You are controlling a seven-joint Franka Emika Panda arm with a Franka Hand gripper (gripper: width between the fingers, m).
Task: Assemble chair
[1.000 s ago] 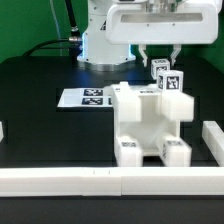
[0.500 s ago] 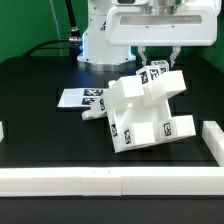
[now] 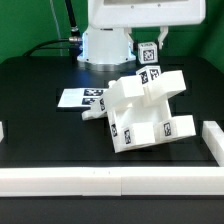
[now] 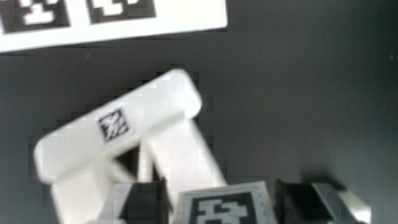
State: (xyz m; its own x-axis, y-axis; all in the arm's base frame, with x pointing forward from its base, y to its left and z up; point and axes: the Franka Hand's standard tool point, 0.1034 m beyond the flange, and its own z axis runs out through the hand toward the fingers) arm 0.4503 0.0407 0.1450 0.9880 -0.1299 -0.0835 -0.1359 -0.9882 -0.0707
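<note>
Chair parts dominate the black desk (image 3: 40, 90): at the exterior view's left lies the flat white marker board (image 3: 82, 98), then the chunky white plastic chair body (image 3: 145, 115), tipped over at a tilt beside it. Above, the gripper (image 3: 150, 47) is closed on a small white tagged block (image 3: 150, 50), raised clear of the chair body.

1. A black table (image 3: 40, 110) is seen carrying everything
2. The marker board (image 3: 82, 98) lies flat on it, towards the exterior view's left of the centre
3. The assembled white chair (image 3: 145, 110) rests tilted on the surface, just beside the board
4. White border rails (image 3: 100, 181) are laid along the near edge and the exterior view's right side
</note>
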